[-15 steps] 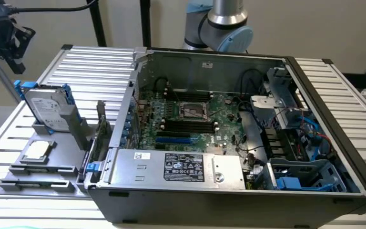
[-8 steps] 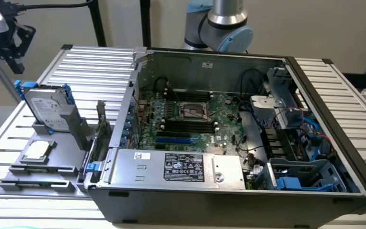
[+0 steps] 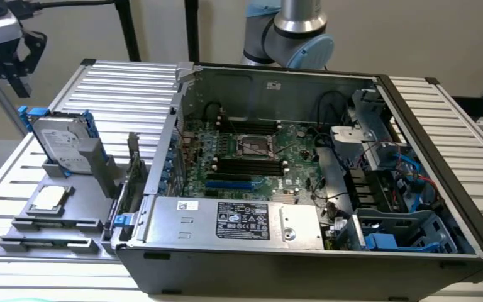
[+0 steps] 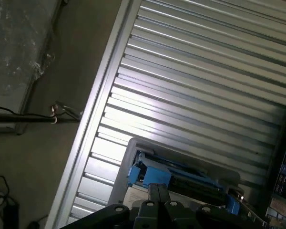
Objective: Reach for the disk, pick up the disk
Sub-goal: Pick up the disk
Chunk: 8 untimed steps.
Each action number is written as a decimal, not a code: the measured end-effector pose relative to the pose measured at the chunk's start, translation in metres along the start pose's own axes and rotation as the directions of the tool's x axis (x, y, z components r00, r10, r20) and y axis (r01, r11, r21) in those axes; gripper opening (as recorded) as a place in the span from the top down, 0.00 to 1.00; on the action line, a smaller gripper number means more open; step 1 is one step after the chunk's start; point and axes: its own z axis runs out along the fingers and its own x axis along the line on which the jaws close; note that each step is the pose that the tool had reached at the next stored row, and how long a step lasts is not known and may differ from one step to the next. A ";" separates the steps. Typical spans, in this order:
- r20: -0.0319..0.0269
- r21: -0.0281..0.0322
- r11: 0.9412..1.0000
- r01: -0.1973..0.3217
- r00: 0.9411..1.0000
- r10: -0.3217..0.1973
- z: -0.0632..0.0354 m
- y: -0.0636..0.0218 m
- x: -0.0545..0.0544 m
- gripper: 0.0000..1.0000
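One disk (image 3: 60,139) stood upright in one grey holder (image 3: 99,170) on the bench (image 3: 124,82), at the exterior view's left of one open PC case (image 3: 224,277); its lower edge was hidden. One gripper (image 4: 157,190) hung above, fully closed, empty.

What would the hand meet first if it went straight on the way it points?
Most likely the disk, standing upright in its grey holder: the shut hand points at its blue-railed top edge. Depth is unclear, so it may miss.
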 end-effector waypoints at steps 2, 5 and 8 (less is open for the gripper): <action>-0.001 0.000 0.999 0.036 0.999 -0.036 0.0000 0.0000 0.000 0.89; -0.003 0.000 0.996 0.091 0.996 -0.091 0.0000 0.0000 0.000 0.89; -0.005 -0.001 0.990 0.145 0.989 -0.145 0.0000 0.0000 0.000 0.89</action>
